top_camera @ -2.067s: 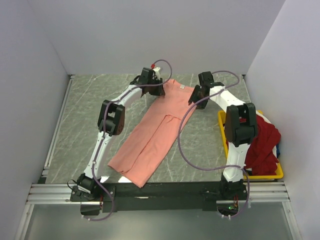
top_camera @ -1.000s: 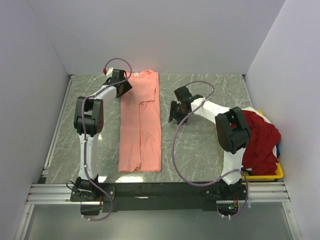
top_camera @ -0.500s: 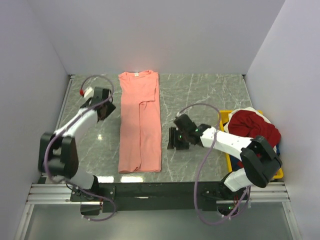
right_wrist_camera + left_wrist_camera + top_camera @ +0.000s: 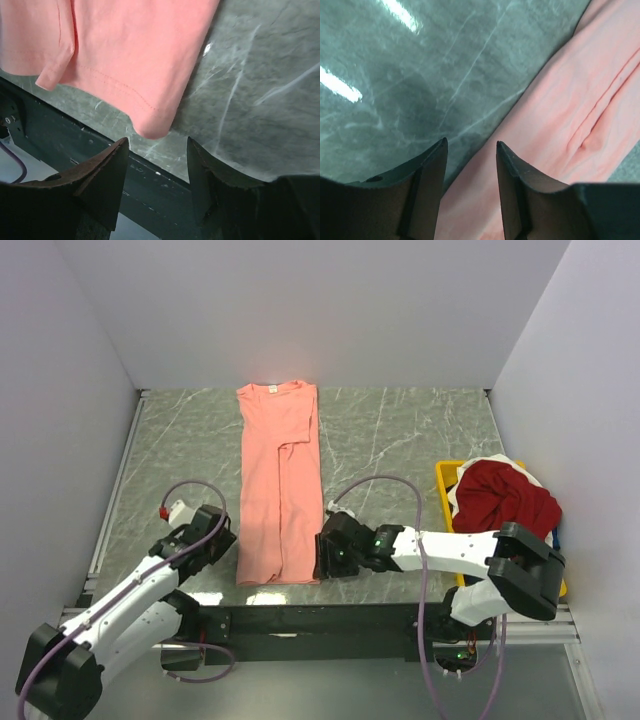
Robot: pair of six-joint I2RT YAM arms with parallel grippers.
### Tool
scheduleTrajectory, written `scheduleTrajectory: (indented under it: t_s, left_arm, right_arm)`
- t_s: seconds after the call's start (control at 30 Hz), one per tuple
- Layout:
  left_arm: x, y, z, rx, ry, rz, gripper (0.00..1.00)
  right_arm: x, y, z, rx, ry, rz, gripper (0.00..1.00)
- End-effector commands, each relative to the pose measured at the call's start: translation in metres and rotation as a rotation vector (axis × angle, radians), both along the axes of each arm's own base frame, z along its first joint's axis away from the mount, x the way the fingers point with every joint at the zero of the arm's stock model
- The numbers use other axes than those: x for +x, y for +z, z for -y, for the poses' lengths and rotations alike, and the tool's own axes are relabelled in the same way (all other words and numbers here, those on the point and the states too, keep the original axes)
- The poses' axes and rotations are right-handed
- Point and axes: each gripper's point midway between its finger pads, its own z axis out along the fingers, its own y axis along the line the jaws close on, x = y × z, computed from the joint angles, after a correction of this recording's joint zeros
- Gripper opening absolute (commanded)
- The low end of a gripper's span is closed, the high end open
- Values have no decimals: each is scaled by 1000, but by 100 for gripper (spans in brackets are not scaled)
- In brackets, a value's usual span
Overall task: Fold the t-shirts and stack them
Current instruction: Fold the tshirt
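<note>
The left gripper [image 4: 207, 536] sits low near the front of the grey-green marbled table [image 4: 410, 430], just beside the long edge of the salmon-pink t-shirt [image 4: 280, 490] that faces the left arm. In the left wrist view its two dark fingers [image 4: 431, 182] stand moderately apart with nothing between them. The gap of the left gripper [image 4: 470, 146] frames bare table [image 4: 420, 75] and the border of the salmon-pink t-shirt [image 4: 580, 110], where a soft lengthwise crease runs through the cloth.

That shirt lies flat in the middle of the table, folded into a long narrow strip. Its collar is at the far end and its hem is near the front rail [image 4: 330, 620]. Any label at the collar is too small to read.

The right gripper [image 4: 325, 555] is at the hem corner on the right arm's side. In the right wrist view, the jaws of the right gripper [image 4: 157, 142] are parted and grip nothing. The rounded corner of the salmon-pink t-shirt [image 4: 135, 60], with its stitched hem, lies on the table just ahead of the fingertips [image 4: 117, 150]. The dark rail [image 4: 75, 140] runs below it.

Farther right, a yellow bin [image 4: 443, 490] stands at the table's right edge. A crumpled deep red t-shirt [image 4: 505, 502] is heaped in the bin, with a sliver of white cloth [image 4: 488, 462] at its top.
</note>
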Motion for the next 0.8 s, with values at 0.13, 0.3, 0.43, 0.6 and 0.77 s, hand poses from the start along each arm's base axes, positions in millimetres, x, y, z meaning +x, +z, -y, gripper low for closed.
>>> scheduleTrajectory:
  t_s: [0.13,0.3,0.43,0.6,0.77]
  left_arm:
    - [-16,-10,6,-44,33,-9,48]
    - [-31,-19,15,-33,-7,-47,49]
    - [-38,-19,20,-39,-26,-57,49]
    - [-42,-11,29,-54,-99,-46,46]
    - [-42,5,46,-74,-225,-33,45]
  right_arm:
    - [9,-5,-15,-9,-67,48,56]
    - [10,-19,-16,-33,-74,42,54]
    - [8,-28,-14,-50,-75,31,45]
    - [4,-33,3,-74,-88,32,8]
    - [3,-33,28,-99,-106,45,0]
